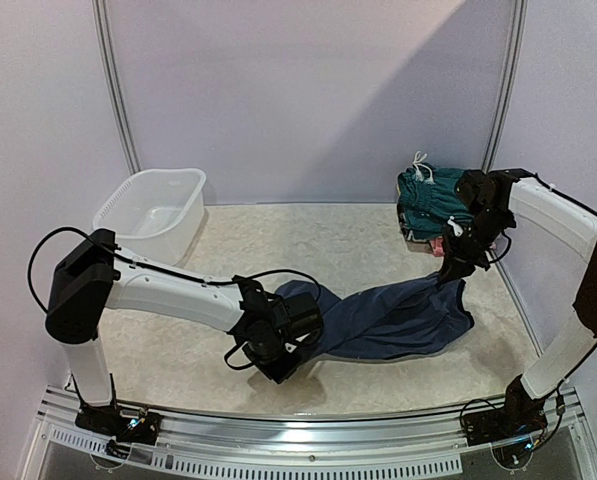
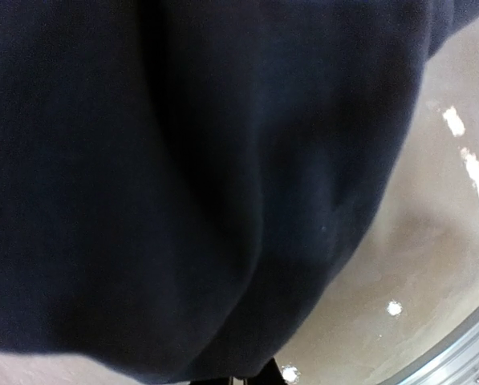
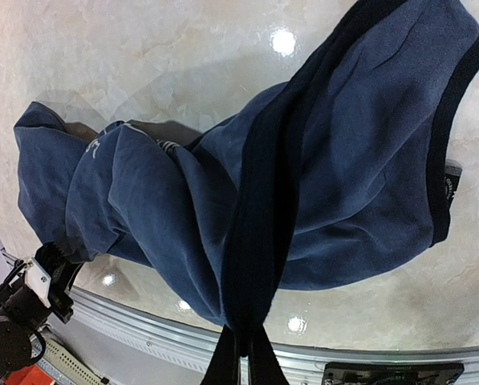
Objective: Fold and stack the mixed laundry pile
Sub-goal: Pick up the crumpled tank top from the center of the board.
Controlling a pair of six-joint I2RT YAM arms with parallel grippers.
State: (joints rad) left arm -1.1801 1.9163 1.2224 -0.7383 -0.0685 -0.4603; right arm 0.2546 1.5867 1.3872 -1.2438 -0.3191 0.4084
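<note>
Navy T-shirt (image 1: 398, 320) sags over the table (image 1: 308, 240) between both arms: right gripper (image 1: 448, 272) clamped on its raised edge, left gripper (image 1: 296, 335) closed on its other end. Teal shorts (image 1: 428, 200) lie bunched at the far right.

Navy T-shirt (image 1: 398, 320) mid-table, teal shorts (image 1: 428, 195) far-right

1. Stretches the left arm (image 1: 168, 288) low from its base toward the middle, elbow out, wrist tipped down.
2. Holds the left gripper (image 1: 303, 335) closed on one bunched end of the navy T-shirt (image 1: 398, 320).
3. Arches the right arm (image 1: 563, 220) high, forearm angled inward and downward.
4. Pinches the right gripper (image 3: 241, 345) tight on the shirt's dark edge band, fingers pointing down, raised above the surface.
</note>
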